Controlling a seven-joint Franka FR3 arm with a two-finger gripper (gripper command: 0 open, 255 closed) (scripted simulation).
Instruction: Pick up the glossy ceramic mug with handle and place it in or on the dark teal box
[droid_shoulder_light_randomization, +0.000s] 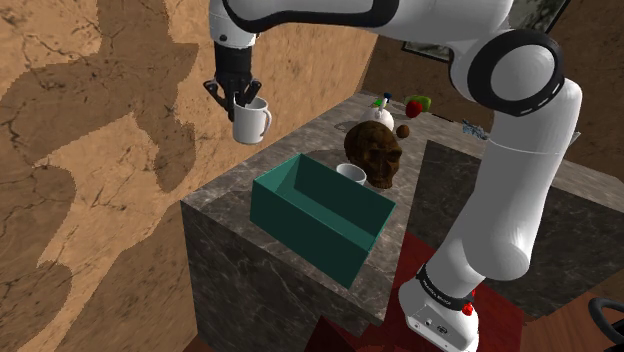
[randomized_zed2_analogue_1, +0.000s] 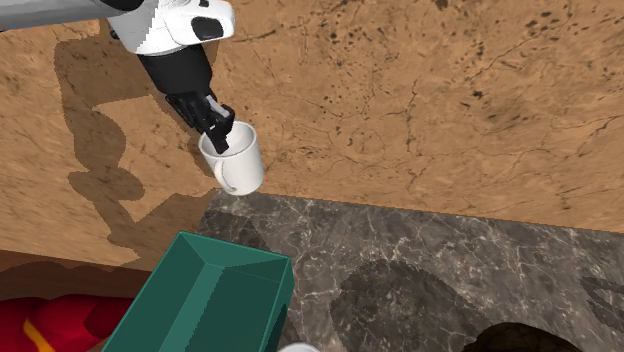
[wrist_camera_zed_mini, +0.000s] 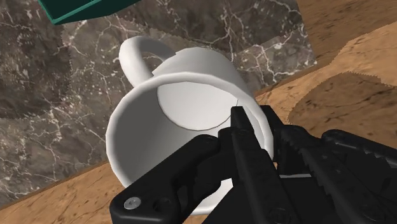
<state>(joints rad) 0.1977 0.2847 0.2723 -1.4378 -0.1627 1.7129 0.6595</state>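
**Work Surface Layout**

The box (droid_shoulder_light_randomization: 300, 228) sits on the counter (droid_shoulder_light_randomization: 300, 148), at the edge nearest the shoulder view. A small cup (droid_shoulder_light_randomization: 351, 173) stands just behind the box, beside a head-shaped figure (droid_shoulder_light_randomization: 375, 153). The mug (droid_shoulder_light_randomization: 252, 122) hangs off the counter, clasped at its rim by the gripper (droid_shoulder_light_randomization: 240, 98), up and left of the box.
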